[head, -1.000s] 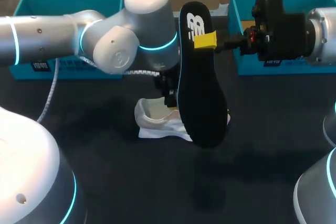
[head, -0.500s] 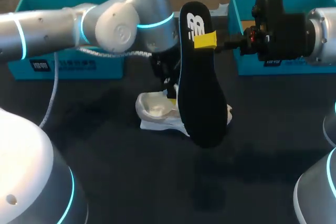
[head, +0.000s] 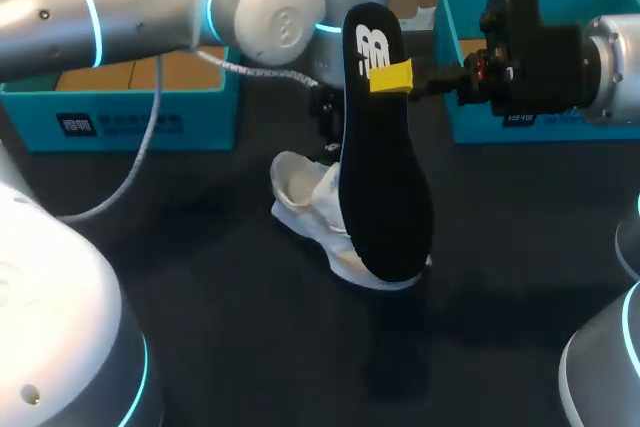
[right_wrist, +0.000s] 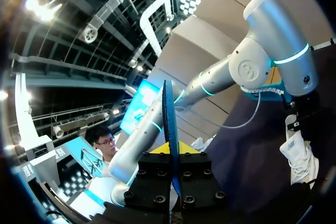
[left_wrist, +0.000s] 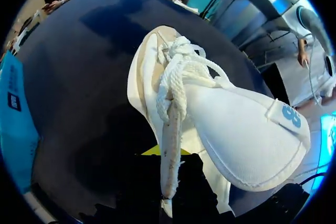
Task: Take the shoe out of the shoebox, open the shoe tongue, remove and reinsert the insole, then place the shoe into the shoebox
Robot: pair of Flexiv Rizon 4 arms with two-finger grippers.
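Mid-table: right end effector (head: 386, 78) pinches upright insole (head: 385, 187), masking shoe (head: 300, 190) | left end effector (left_wrist: 170, 178) pinches shoe wall | shoeboxes (head: 140, 122) (head: 465, 122) behind

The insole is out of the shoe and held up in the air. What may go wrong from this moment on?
1. The right gripper pinches the insole only near one end, so the long free part may swing or slip when pressed into the shoe.
2. The laces lie bunched over the shoe's front and could block the insole.
3. The left gripper is at the shoe, seemingly close to the hanging insole; lowering the insole might strike it.
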